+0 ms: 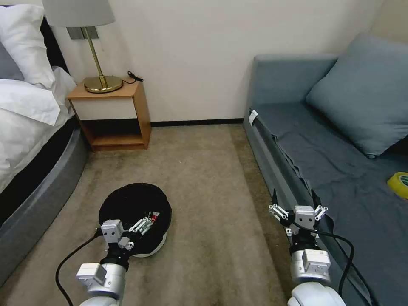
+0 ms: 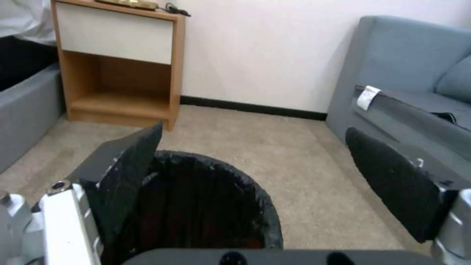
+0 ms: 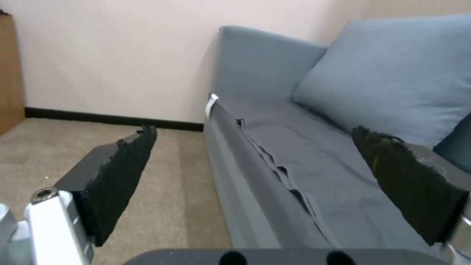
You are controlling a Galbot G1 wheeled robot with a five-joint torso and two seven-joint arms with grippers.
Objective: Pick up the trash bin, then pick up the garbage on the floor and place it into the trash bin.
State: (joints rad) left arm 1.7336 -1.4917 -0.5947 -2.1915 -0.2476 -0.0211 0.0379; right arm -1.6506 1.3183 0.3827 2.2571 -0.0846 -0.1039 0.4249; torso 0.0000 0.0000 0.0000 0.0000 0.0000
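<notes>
L gripper (image 1: 137, 228) spread wide over the black-lined trash bin (image 1: 127, 204) on the carpet (image 1: 204, 178); R gripper (image 1: 297, 211) spread too, at sofa (image 1: 340, 170) front edge.

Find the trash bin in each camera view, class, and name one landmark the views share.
Head view: trash bin on the carpet, lower left, under the open left gripper.
Left wrist view: its rim between the fingers.
Right wrist view: absent.
Shared landmark: grey sofa.
</notes>
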